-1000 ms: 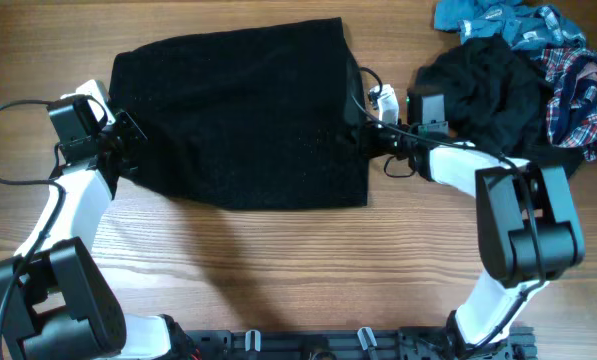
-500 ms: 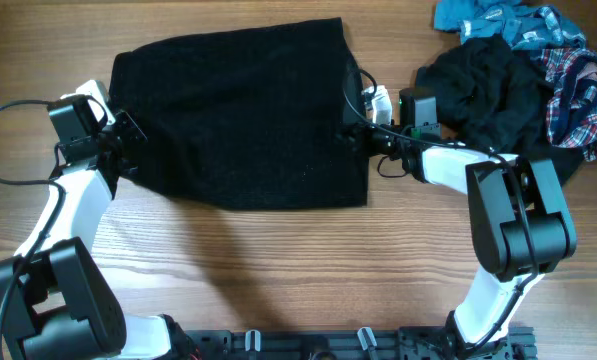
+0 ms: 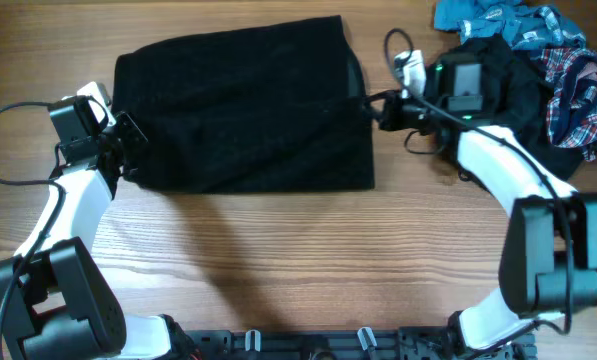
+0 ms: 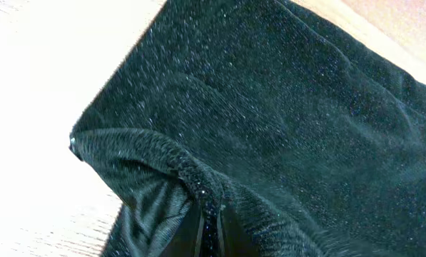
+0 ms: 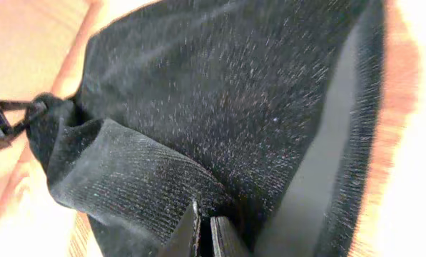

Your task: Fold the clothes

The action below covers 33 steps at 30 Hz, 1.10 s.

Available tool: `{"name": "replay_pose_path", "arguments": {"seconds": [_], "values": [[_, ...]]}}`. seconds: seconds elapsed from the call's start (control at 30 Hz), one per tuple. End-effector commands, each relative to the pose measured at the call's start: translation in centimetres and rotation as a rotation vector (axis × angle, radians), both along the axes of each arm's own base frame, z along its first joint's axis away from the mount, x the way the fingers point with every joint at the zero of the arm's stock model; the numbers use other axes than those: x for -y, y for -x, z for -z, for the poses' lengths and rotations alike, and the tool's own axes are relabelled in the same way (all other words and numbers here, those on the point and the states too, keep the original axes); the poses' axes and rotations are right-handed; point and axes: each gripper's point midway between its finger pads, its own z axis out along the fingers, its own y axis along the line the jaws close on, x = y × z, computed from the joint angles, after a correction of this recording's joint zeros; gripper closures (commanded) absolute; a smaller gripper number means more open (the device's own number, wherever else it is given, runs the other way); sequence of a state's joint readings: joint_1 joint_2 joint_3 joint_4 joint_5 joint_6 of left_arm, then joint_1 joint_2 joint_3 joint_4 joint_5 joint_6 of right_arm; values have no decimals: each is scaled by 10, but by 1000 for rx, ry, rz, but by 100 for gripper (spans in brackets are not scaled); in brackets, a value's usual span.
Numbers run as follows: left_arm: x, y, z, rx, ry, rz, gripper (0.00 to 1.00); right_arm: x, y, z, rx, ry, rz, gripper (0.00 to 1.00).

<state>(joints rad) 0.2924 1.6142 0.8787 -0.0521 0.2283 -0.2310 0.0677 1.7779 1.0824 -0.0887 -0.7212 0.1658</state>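
Note:
The large black textured garment (image 3: 243,105) is partly lifted off the middle of the table between both grippers. My left gripper (image 3: 130,152) is at its lower left corner, shut on a raised fold of the fabric (image 4: 198,185); in the left wrist view the gripper (image 4: 211,225) has glittery cloth pinched between its jaws. My right gripper (image 3: 371,105) is at the garment's right edge, shut on a bunched ridge of that cloth (image 5: 148,185); in the right wrist view the gripper (image 5: 205,232) stands nearly closed on it.
A pile of other clothes sits at the back right: a black one (image 3: 503,95), a teal-blue one (image 3: 498,20) and a red-blue plaid one (image 3: 578,90). The right arm's cable (image 3: 403,50) loops beside the pile. Bare wood lies in front of the garment.
The right gripper has closed on the garment's right edge and moved back and slightly right with it. The garment's front right edge has shifted. The left arm has not moved.

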Motion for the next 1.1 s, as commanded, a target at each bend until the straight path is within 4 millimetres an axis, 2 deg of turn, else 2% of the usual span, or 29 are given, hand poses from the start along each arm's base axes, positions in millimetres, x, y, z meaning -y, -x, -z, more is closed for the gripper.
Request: {"name": "replay_pose_path", "arguments": {"seconds": [0.0,0.23,0.5,0.67,0.77,0.8,0.83,0.87,0.93,0.97,1.0,1.07], "values": [[1,-3,1,1,2,-9,96,24,-8,-10,46,45,37,96],[-6,-11,-9,52,-24,-22,96,40,-3,17,-31,135,83,96],[-13,-22,-22,119,-56,-38,96,51,-3,28,-60,200,125,96],[-13,-22,-11,98,-50,-37,96,53,-3,29,-57,212,127,96],[-13,-22,5,66,-41,-37,96,54,-4,29,-50,223,125,96],[-12,-23,9,60,-40,-36,96,55,-4,30,-51,227,128,94],[-12,-23,12,56,-38,-36,96,55,-4,30,-50,228,128,79],[-13,-24,13,55,-38,-36,91,55,-4,30,-49,232,131,54],[-13,-25,12,64,-40,-36,58,56,-5,30,-43,239,131,30],[-14,-27,10,77,-44,-36,41,57,-5,30,-40,239,132,24],[-14,-29,8,87,-46,-37,26,56,-6,29,-38,238,132,21],[-15,-32,4,105,-51,-37,11,56,-6,29,-35,238,132,20]]}}
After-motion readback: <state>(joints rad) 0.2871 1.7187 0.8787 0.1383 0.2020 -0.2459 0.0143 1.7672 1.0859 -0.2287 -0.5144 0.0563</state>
